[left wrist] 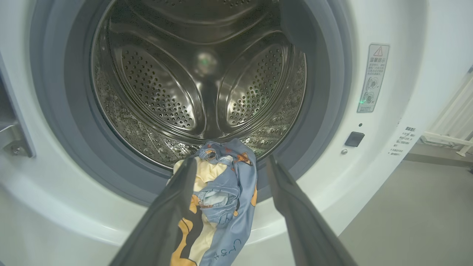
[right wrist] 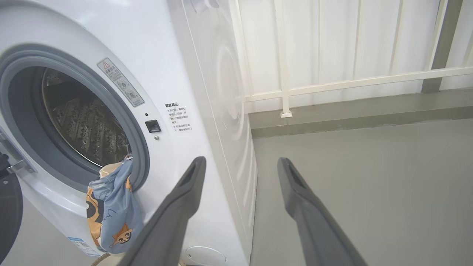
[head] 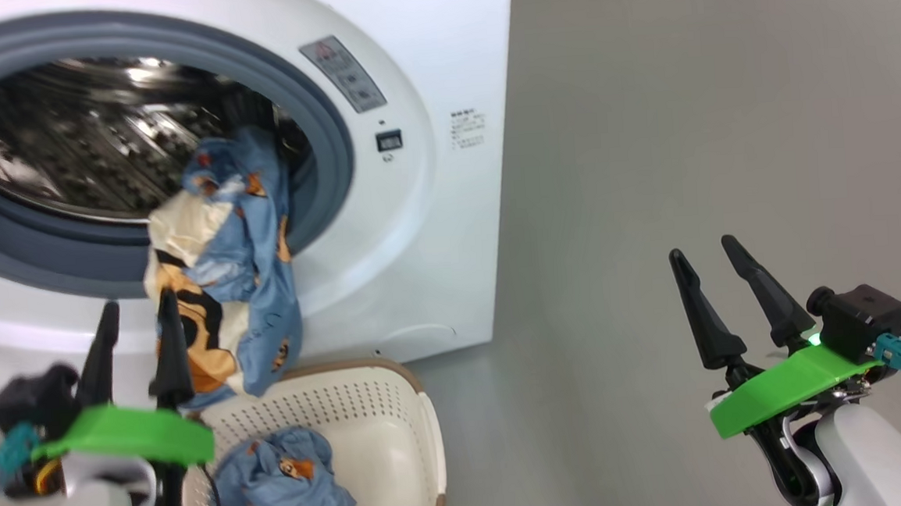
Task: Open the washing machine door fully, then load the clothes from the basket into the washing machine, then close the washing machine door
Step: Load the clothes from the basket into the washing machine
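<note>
The washing machine (head: 425,90) stands with its round opening uncovered and the steel drum (left wrist: 207,74) bare inside. A dark curved edge of the washing machine door (right wrist: 8,210) shows swung out at the left, by its metal hinge (left wrist: 11,142). One piece of the clothes (head: 239,242) hangs over the grey rubber ring, half in and half down the front. Another piece (head: 277,483) lies in the basket (head: 395,370) below. My left gripper (head: 137,311) is open just in front of the hanging piece (left wrist: 225,192), not gripping it. My right gripper (head: 704,249) is open over the floor.
Grey floor (head: 684,113) stretches to the right of the machine. A white railing and panelled wall (right wrist: 332,81) stand behind it. The basket sits tight against the machine's front, under the opening. A blue label sticker (right wrist: 79,244) marks the machine's lower corner.
</note>
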